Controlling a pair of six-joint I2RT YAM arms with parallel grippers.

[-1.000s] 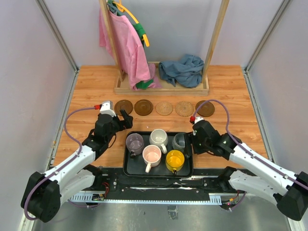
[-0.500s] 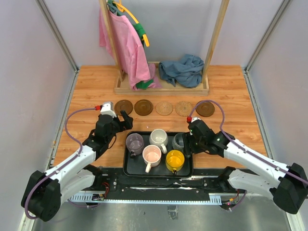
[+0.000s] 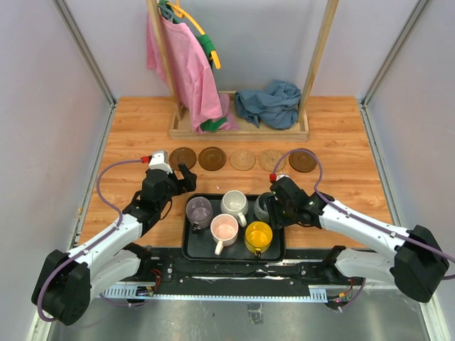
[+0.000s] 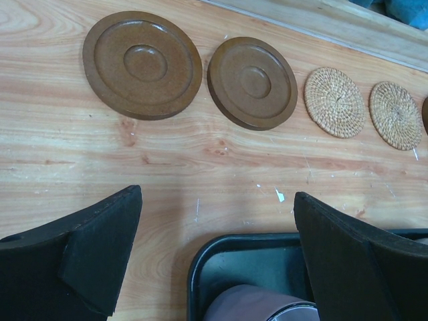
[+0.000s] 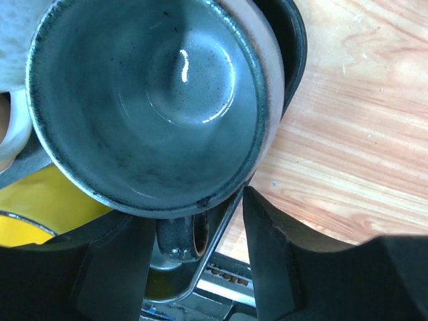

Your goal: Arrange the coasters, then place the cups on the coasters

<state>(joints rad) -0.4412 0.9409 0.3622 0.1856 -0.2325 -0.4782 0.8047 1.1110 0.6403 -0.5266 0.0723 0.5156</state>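
Observation:
Five coasters lie in a row across the table: dark brown (image 3: pixel 183 158), dark brown (image 3: pixel 212 158), woven tan (image 3: pixel 243 160), woven tan (image 3: pixel 271 160), dark brown (image 3: pixel 303 160). The cups stand in a black tray (image 3: pixel 190 245): purple-grey (image 3: pixel 198 211), white (image 3: pixel 234 204), grey-blue (image 3: pixel 264 208), pink (image 3: pixel 224 229), yellow (image 3: pixel 258 236). My right gripper (image 5: pixel 194 221) straddles the grey-blue cup's handle (image 5: pixel 177 237), with a gap still showing on its right side. My left gripper (image 4: pixel 217 194) hangs wide open and empty over the tray's far left corner (image 4: pixel 200 267), just behind the purple-grey cup (image 4: pixel 261 309).
A wooden rack (image 3: pixel 242 131) stands at the back, with a pink cloth (image 3: pixel 186 71) hanging from it and a blue cloth (image 3: pixel 270 103) heaped on its base. Grey walls close in the table on the left and right.
My right gripper has come down at the grey-blue cup, and its jaws have narrowed around the handle. The left arm has stayed still.

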